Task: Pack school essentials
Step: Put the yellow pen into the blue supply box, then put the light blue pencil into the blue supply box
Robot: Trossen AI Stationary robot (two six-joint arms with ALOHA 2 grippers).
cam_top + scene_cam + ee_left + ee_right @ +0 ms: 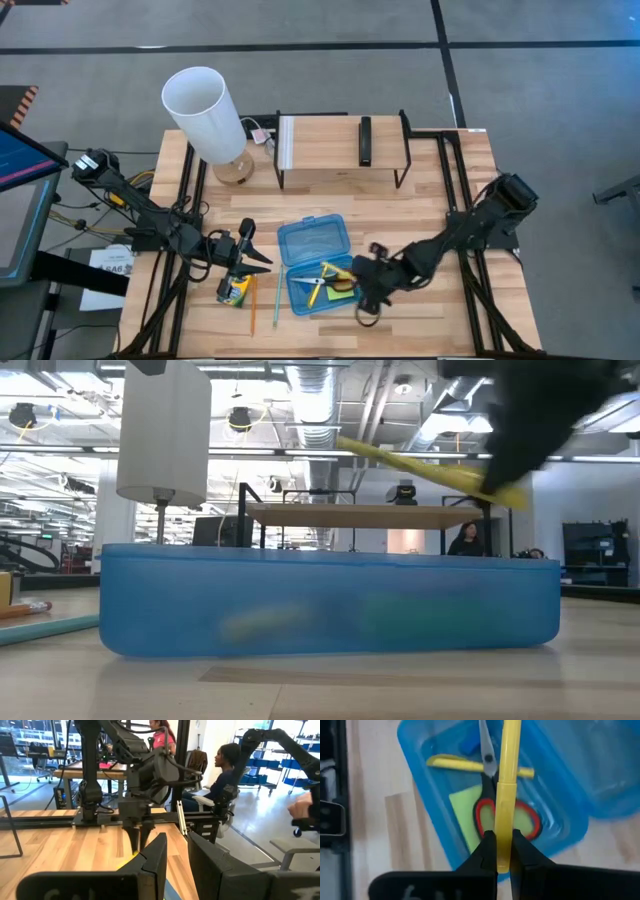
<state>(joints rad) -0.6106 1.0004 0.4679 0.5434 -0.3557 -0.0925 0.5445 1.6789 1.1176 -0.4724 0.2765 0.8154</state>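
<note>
The blue translucent case (320,285) lies open mid-table, its lid (312,240) flat on the far side. In its tray lie the red-handled scissors (490,815) on the lime-green sticky-note pad (465,815), a yellow pen (455,764) and the tiny blue eraser (470,743). My right gripper (358,278) hovers over the tray, shut on a second yellow pen (507,765). My left gripper (255,252) is nearly shut, left of the case and above the yellow-green crayon box (233,291). An orange pencil (276,300) and a teal one (253,308) lie on the table there. My right gripper pinches the yellow pen near one end (503,847) between its two fingers, with the shaft running forward along them. The pen is lifted clear above the tray and slopes down toward the table's right in the low view (420,465).
A lamp with a white shade (205,105) stands at the far left. A wooden shelf rack (340,150) with a dark remote (366,140) fills the far middle. Bare tabletop lies near the front edge (400,335). People sit in the room beyond (225,775).
</note>
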